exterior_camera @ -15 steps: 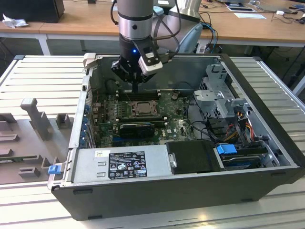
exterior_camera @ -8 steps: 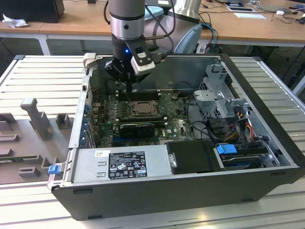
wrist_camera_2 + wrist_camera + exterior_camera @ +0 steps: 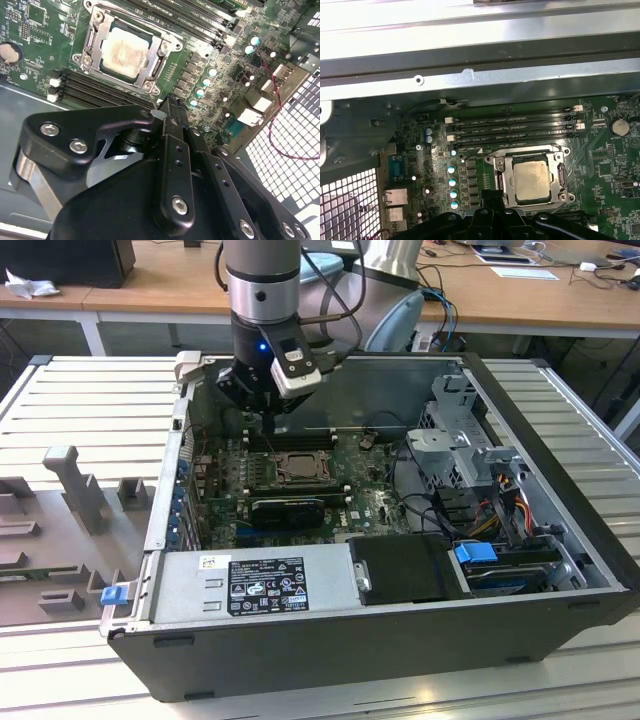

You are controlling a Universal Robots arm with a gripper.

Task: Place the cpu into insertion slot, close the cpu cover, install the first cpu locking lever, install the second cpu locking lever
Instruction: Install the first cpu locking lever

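Here the cpu (image 3: 125, 51) sits in the insertion slot (image 3: 86, 48) under the cpu cover (image 3: 159, 65), plain in both wrist views, while the exterior view shows the clenched, empty gripper (image 3: 275, 425) above the motherboard's far edge, memory slots (image 3: 515, 127) beside

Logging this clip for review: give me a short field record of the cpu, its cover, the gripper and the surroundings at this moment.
cpu: seated in the insertion slot, pale metal top showing
cpu cover: lying flat, framing the chip
gripper: above the board beside the socket, holding nothing, fingers together
memory slots: long, dark, alongside the socket
computer case: open, lying on a slatted metal table
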